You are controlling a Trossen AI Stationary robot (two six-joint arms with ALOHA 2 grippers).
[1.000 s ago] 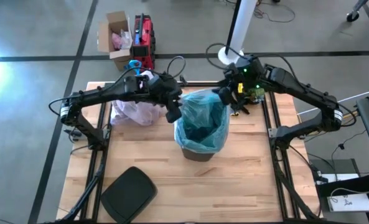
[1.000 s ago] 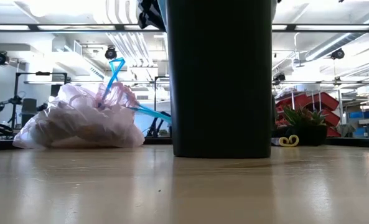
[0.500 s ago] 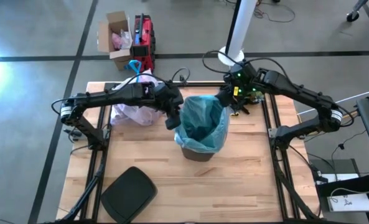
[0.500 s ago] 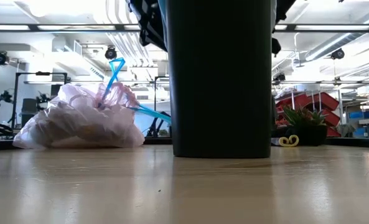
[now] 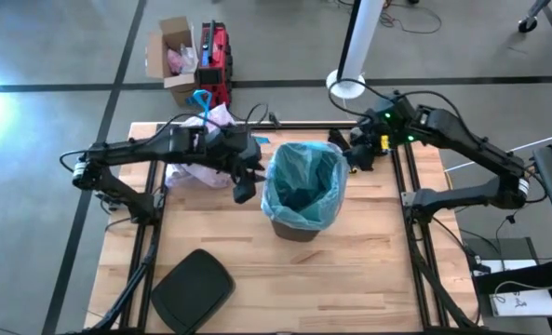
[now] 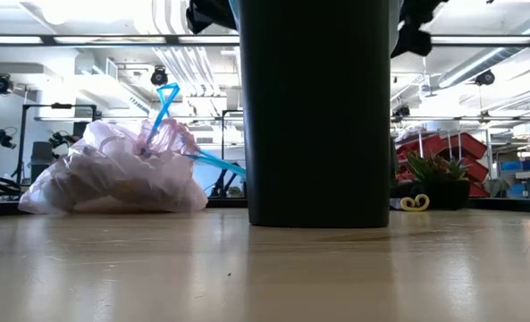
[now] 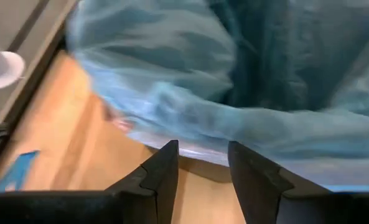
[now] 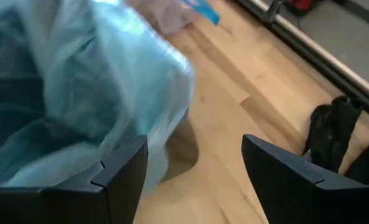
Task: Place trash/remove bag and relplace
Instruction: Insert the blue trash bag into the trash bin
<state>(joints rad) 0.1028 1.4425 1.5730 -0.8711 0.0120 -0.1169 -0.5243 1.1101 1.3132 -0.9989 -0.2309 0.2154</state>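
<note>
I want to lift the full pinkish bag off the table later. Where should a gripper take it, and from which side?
Grip the pinkish bag at its gathered neck, just below the blue drawstring loop, coming from above. In the low view the body lies slumped and wide, while the neck stands bunched and narrow, so it probably fits between fingers; the left gripper is nearest.

the bin [image 5: 302,226] stands in the middle of the table [image 5: 369,279], with a liner [image 5: 303,181] in it, folded over its rim. the bag [image 5: 199,166] lies on the table to its left, toward the far edge. a lid [image 5: 193,289] lies at the near left. the left gripper [image 5: 243,189] is just left of the bin, the right gripper [image 5: 357,156] just beside its far right.
</note>
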